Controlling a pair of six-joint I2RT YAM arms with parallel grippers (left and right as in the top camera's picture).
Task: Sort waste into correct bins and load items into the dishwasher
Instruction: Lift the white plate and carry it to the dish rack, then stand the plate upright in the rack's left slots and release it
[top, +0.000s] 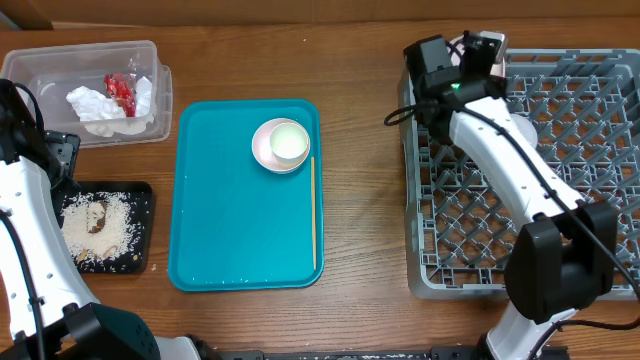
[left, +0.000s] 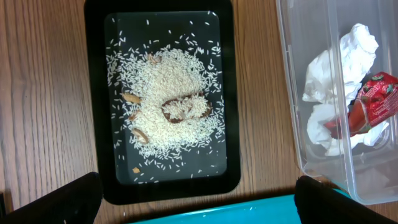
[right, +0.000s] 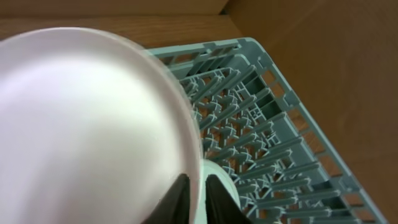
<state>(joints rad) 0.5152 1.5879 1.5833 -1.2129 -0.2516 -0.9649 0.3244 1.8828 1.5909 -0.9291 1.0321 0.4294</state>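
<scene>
My right gripper (right: 198, 176) is shut on the rim of the large pale plate (right: 81, 124), which it holds on edge over the far left corner of the grey dish rack (right: 267, 118); overhead, the gripper (top: 478, 52) is at that corner of the rack (top: 560, 130). Another pale dish (right: 222, 183) shows behind the right finger. My left gripper (left: 199, 208) hangs open above the black tray (left: 96, 93) of rice crumbs (left: 168, 106) and a brown scrap (left: 186, 112). The clear tub (left: 289, 93) holds white napkins (left: 348, 56) and the red wrapper (left: 367, 102).
On the teal serving tray (top: 230, 220) sit a small cup in a saucer (top: 282, 145) and a thin wooden stick (top: 313, 210). Bare wood separates the teal tray from the rack. The clear tub (top: 155, 55) and the black tray (top: 145, 195) stand at the left.
</scene>
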